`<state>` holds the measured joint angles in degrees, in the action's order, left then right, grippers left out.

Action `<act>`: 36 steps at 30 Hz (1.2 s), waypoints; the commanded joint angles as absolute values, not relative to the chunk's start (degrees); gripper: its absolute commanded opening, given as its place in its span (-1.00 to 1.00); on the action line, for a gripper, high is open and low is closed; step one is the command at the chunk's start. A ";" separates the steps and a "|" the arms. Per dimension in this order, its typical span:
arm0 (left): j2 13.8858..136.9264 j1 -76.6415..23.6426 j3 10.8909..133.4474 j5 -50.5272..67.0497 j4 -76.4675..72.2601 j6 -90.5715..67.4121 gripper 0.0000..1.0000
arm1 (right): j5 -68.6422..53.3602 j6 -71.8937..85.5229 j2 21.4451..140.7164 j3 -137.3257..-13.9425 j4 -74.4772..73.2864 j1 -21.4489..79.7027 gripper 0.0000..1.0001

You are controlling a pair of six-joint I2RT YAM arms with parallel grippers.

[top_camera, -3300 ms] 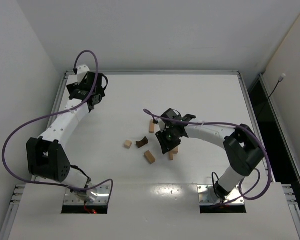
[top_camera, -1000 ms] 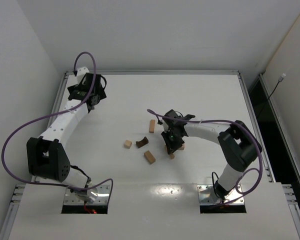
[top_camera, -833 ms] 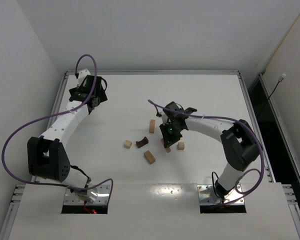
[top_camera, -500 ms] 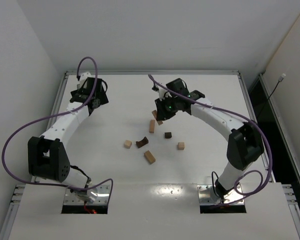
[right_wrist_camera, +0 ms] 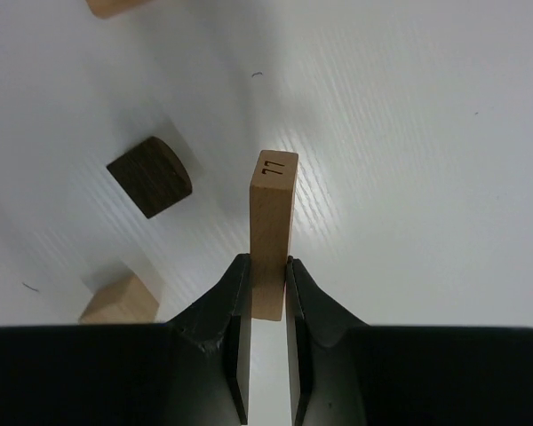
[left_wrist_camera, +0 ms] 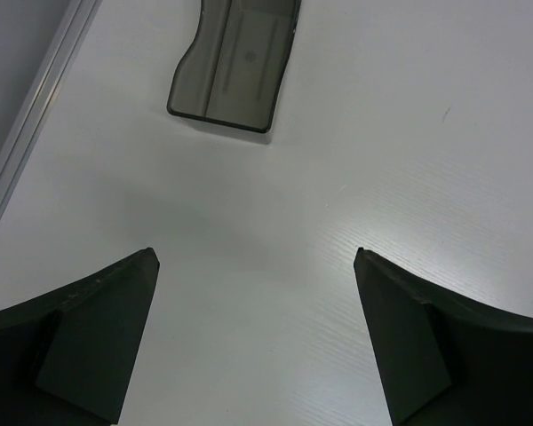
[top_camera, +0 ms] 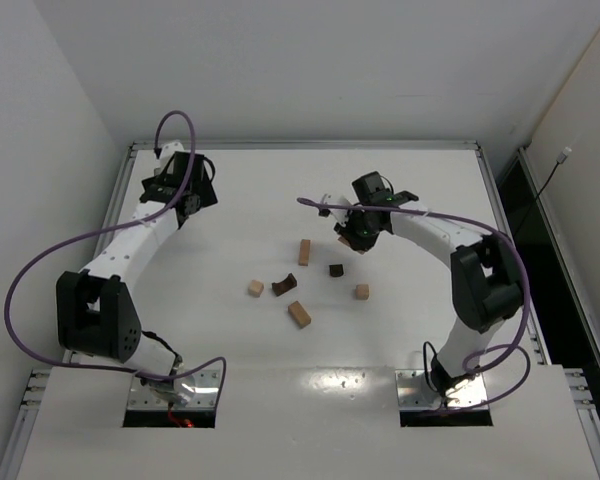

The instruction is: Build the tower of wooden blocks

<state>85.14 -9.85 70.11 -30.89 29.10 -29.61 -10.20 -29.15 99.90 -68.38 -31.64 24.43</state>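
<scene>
The wooden blocks lie loose on the white table, with no stack standing. A tan bar [top_camera: 304, 251], a dark brown block [top_camera: 336, 270], a tan cube [top_camera: 362, 291], a dark arch [top_camera: 285, 286], another tan cube [top_camera: 255, 288] and another tan bar [top_camera: 299, 314] are spread mid-table. My right gripper [top_camera: 360, 228] is shut on a tan bar [right_wrist_camera: 273, 226] and holds it at a slant above the table, just behind the dark block [right_wrist_camera: 149, 176] and a tan cube [right_wrist_camera: 120, 300]. My left gripper [top_camera: 180, 190] is open and empty [left_wrist_camera: 255, 257] at the far left.
A translucent grey plastic bin [left_wrist_camera: 235, 62] lies on the table ahead of the left gripper, near the table's left rail [left_wrist_camera: 35, 115]. The edge of another tan block [right_wrist_camera: 115, 7] shows at the top of the right wrist view.
My right gripper closed on a tan bar in the block cluster, lifted it and carried it to the far side, then shifted right. The dark block and a tan cube are now uncovered. The left arm barely moved.
</scene>
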 commanded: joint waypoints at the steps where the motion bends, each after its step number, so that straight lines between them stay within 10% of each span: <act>1: 85.78 -9.05 73.21 -30.23 27.95 -29.09 0.82 | -10.90 -36.12 101.16 -68.82 -31.72 24.17 -1.00; 36: 87.36 -9.05 73.21 -27.33 27.95 -29.09 0.80 | -35.85 -35.51 101.95 -64.78 -48.85 43.14 -1.00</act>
<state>87.37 -9.76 71.11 -28.21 29.04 -29.15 -27.53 -33.98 105.47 -65.36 -44.42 38.83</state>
